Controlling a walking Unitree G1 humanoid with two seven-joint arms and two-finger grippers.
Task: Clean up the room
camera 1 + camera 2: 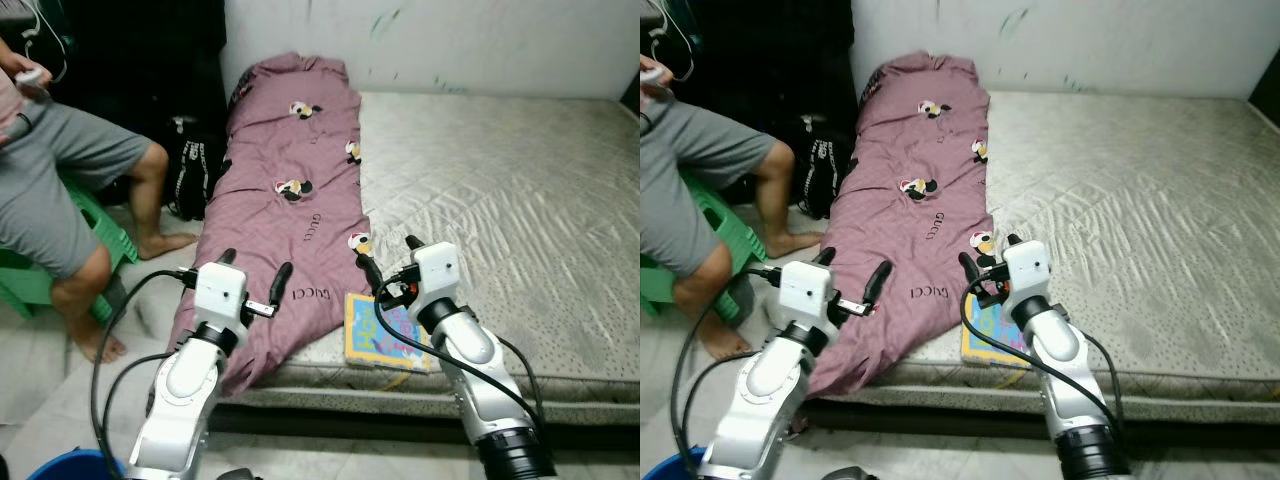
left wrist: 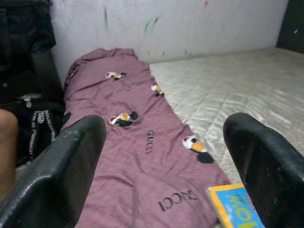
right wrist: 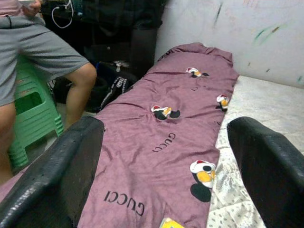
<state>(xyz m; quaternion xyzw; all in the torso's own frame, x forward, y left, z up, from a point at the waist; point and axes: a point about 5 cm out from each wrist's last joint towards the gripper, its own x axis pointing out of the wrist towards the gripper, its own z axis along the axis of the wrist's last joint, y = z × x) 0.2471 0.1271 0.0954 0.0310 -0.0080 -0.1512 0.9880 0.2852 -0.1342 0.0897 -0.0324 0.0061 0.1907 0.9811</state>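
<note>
Item: bedside tidy-up, early stage by the look of it; nothing appears put away yet.

Mauve blanket (image 1: 290, 190): lies lengthwise along the mattress's (image 1: 500, 190) left side, from 12 o'clock at the wall down to 6 o'clock, its lower end spilling over the near-left corner toward the floor. Unfolded.

Picture book (image 1: 385, 335): flat at the mattress's near edge, 5 o'clock of the blanket's hem, touching it.

Left gripper (image 1: 258, 280): fingers spread, empty, hovering over the blanket's hanging lower end.

Right gripper (image 1: 388, 258): fingers spread, empty, high above the book and the blanket's hem.

Remaining, as judged: blanket to fold or straighten, book to remove.

Clearances: mattress from 1 to 3 o'clock is bare, offering good room for spreading cloth. Near edge drops to the floor under both grippers. At 9 to 10 o'clock a seated person's leg (image 1: 95, 250), green plastic stool (image 1: 60, 250) and a black bag (image 1: 190, 170) crowd the left side; swing there is limited.
</note>
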